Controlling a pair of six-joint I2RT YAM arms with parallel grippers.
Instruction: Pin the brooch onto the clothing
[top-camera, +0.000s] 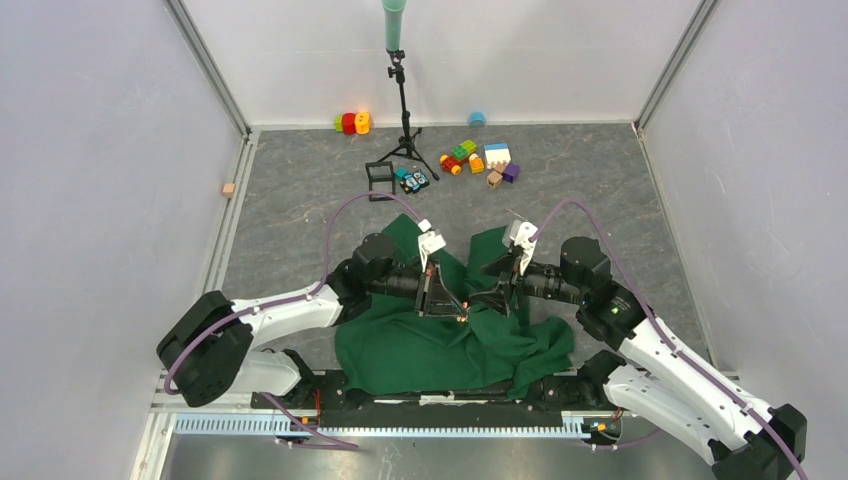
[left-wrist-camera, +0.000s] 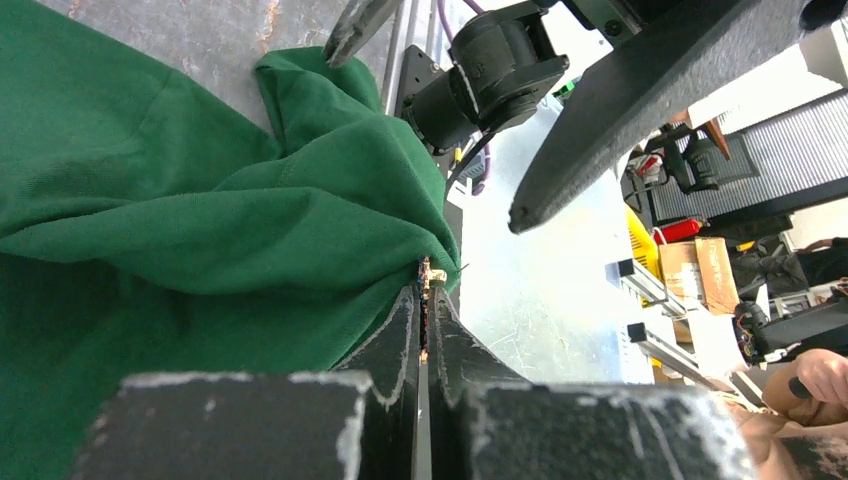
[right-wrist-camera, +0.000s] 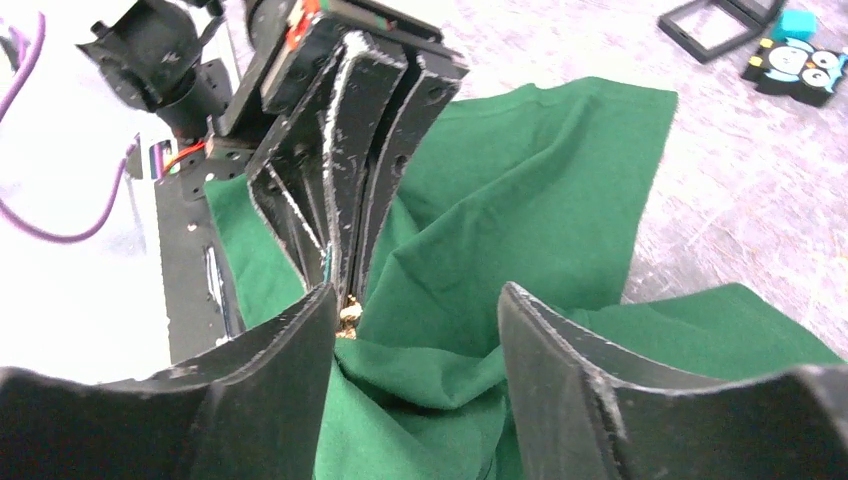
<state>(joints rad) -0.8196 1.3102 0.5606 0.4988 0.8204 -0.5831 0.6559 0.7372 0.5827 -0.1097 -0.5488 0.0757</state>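
Brooch (left-wrist-camera: 425, 273) between left tool's (left-wrist-camera: 424, 296) tips, against clothing (left-wrist-camera: 200, 220)

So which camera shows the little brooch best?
Left wrist: the brooch sits close up, pinched by the left fingers against the green shirt. Right wrist shows only a small glint of it; top view, a speck.

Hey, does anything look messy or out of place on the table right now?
Yes: the green T-shirt lies crumpled, not flat, bunched in deep folds, its near edge lapping onto the black base plate. Toy blocks sit scattered at the far side.
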